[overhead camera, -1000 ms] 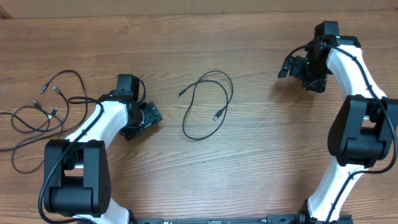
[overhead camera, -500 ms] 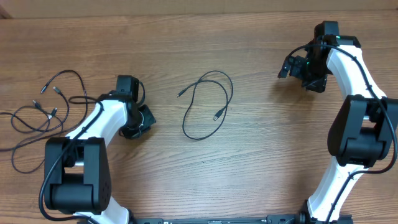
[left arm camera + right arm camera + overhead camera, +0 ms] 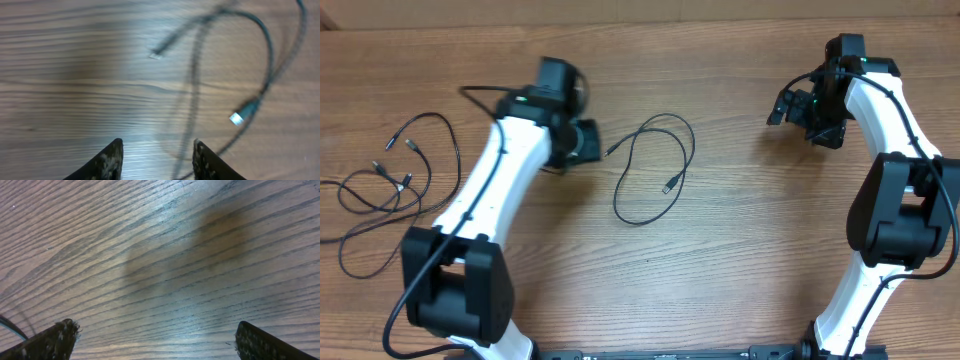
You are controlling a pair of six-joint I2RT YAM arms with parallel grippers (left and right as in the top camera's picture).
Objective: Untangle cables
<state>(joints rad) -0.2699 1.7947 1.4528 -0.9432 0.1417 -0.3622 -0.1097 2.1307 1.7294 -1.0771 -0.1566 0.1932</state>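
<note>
The left gripper is hanging with its fingers parted and gripping nothing, just beside one plug end of the single looped cable lying mid-table. The right gripper is standing spread wide and empty at the far right. The tangled cables are lying near the left edge, apart from both.

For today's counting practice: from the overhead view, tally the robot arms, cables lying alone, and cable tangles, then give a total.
Robot arms: 2 (left arm, right arm)
Cable lying alone: 1
Cable tangle: 1, its cords too overlapped to count
Total: 4
</note>
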